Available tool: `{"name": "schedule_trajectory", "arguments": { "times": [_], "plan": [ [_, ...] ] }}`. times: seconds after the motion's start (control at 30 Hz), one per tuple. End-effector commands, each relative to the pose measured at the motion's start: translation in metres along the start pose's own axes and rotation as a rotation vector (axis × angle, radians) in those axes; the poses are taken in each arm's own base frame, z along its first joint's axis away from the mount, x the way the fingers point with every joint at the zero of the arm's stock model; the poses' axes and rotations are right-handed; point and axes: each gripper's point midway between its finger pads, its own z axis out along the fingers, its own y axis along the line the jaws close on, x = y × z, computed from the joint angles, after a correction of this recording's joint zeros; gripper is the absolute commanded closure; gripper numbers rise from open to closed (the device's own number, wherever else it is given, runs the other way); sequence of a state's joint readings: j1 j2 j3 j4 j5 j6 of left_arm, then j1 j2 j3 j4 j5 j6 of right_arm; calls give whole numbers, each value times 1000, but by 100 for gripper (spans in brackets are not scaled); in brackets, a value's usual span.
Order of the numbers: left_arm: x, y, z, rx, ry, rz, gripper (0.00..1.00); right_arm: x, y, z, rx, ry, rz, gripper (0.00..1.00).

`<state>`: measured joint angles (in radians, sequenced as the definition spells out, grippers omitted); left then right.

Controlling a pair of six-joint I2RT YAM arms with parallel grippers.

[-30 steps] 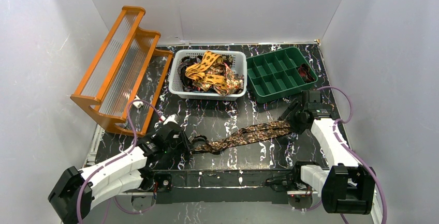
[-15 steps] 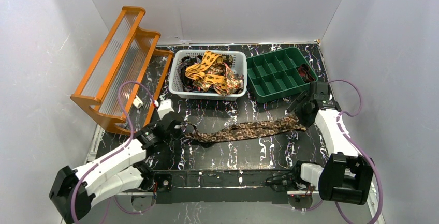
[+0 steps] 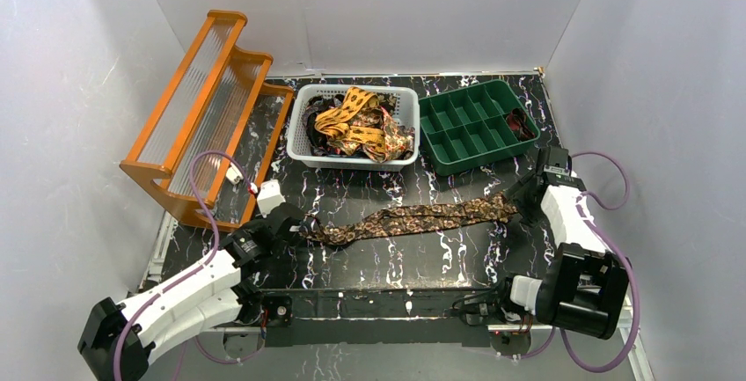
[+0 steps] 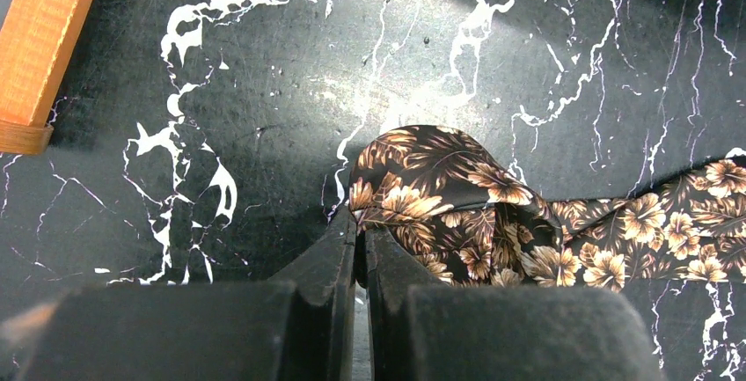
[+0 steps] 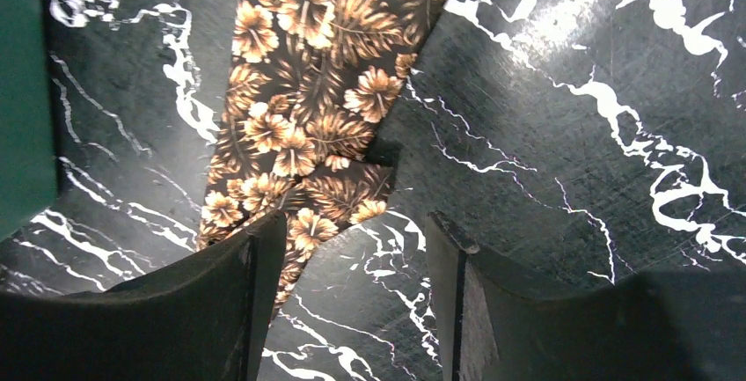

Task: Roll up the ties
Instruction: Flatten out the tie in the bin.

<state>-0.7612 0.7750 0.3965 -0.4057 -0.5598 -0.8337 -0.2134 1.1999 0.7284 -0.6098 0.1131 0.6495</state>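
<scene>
A dark brown tie with tan flowers (image 3: 413, 218) lies stretched across the black marble table (image 3: 396, 262). My left gripper (image 3: 297, 225) is shut on the tie's folded left end; in the left wrist view the jaws (image 4: 359, 227) pinch the edge of the bunched fabric (image 4: 449, 196). My right gripper (image 3: 522, 199) is at the tie's right end, open. In the right wrist view its gripper (image 5: 356, 240) stands low over the table, its left finger (image 5: 251, 258) covering the edge of the tie (image 5: 308, 91); the tie's end reaches in between the jaws. More ties (image 3: 356, 126) are piled in a white basket (image 3: 303, 148).
A green compartment tray (image 3: 471, 126) stands at the back right, with something dark in its right compartment. An orange stepped rack (image 3: 207, 104) stands at the left, its foot (image 4: 40, 55) near my left gripper. White walls enclose the table. Purple cables loop beside both arms.
My left gripper moved left and away from the near edge, pulling the tie's end. My right gripper moved right. The tie now lies straighter and further from the near edge.
</scene>
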Motion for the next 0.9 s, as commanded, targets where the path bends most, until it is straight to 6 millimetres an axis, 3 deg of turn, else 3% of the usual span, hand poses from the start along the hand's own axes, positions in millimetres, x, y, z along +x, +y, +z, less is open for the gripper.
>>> {"name": "schedule_trajectory", "arguments": {
  "times": [0.0, 0.27, 0.37, 0.5, 0.57, 0.7, 0.87],
  "plan": [
    [-2, 7, 1, -24, -27, -13, 100, 4, -4, 13, 13, 12, -4, 37],
    [10, 6, 4, -7, 10, -23, 100, 25, 12, 27, -72, 134, -12, 48],
    [14, 7, 4, -5, 20, -22, 100, 31, 4, 36, -44, 150, -24, 51],
    [13, 6, 3, 4, 17, -32, 100, 36, -6, 45, 8, 174, -49, 63],
    [13, 6, 3, 5, 18, -32, 100, 34, -7, 46, 10, 165, -58, 75],
    [14, 6, 3, 3, 27, -22, 100, 17, 4, 28, -37, 99, -68, 93],
    [16, 4, 3, 20, 27, -35, 100, -29, 27, -5, -107, -70, -100, 99]
  ]
}}
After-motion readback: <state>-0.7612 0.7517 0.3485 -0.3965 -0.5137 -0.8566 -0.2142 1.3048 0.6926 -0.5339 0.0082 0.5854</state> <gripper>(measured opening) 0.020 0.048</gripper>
